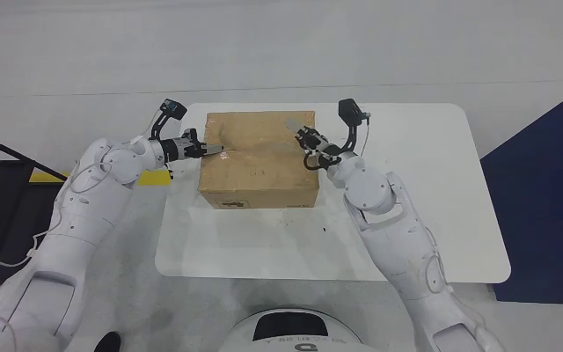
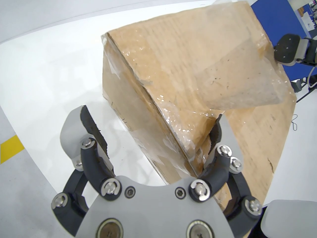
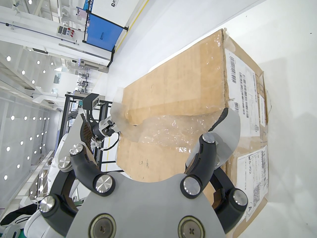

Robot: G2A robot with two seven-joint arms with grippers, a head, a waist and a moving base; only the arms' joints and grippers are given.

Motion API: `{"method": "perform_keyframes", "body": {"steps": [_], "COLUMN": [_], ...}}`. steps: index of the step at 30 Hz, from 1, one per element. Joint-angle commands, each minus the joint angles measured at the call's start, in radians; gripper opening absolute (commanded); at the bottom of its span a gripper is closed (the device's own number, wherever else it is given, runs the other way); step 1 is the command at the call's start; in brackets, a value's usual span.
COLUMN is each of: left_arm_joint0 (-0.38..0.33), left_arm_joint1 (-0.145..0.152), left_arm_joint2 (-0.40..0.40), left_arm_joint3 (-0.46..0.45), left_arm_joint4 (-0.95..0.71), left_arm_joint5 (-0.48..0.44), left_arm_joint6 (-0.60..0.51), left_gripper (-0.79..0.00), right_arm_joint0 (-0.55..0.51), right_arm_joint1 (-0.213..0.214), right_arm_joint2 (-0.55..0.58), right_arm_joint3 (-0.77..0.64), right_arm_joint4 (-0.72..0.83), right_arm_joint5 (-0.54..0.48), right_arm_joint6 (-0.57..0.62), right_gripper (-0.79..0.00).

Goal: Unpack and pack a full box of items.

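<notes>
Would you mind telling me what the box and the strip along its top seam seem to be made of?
The box looks like brown cardboard, probably corrugated, matte, with frayed, torn edges. The strip looks like clear plastic packing tape: glossy, wrinkled, catching glints of light, the cardboard showing through.

Brown cardboard box (image 1: 257, 167), white table (image 1: 422, 194)

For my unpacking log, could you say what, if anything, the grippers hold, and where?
Nothing is held: the left gripper and the right gripper stand open at the top edges of the box.
</notes>
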Motion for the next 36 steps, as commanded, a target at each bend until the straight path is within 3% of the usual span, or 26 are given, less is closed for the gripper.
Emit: {"method": "perform_keyframes", "body": {"steps": [1,30,36], "left_arm_joint0": [0.000,0.001,0.042], "left_arm_joint1": [0.000,0.000,0.029], "left_arm_joint2": [0.000,-0.003,-0.137], "left_arm_joint3": [0.000,0.001,0.032], "left_arm_joint4": [0.000,-0.003,-0.133], "left_arm_joint5": [0.000,0.005,0.021], "left_arm_joint6": [0.000,0.008,0.070], "left_gripper": [0.000,0.000,0.000], "right_arm_joint0": [0.004,0.035,0.035], "right_arm_joint1": [-0.001,-0.003,-0.003], "right_arm_joint2": [-0.005,-0.023,-0.023], "right_arm_joint3": [0.000,0.024,0.024], "right_arm_joint4": [0.003,0.025,0.025], "right_arm_joint5": [0.002,0.009,0.009], "right_arm_joint6": [-0.001,0.041,0.041], "right_gripper": [0.000,0.000,0.000]}}
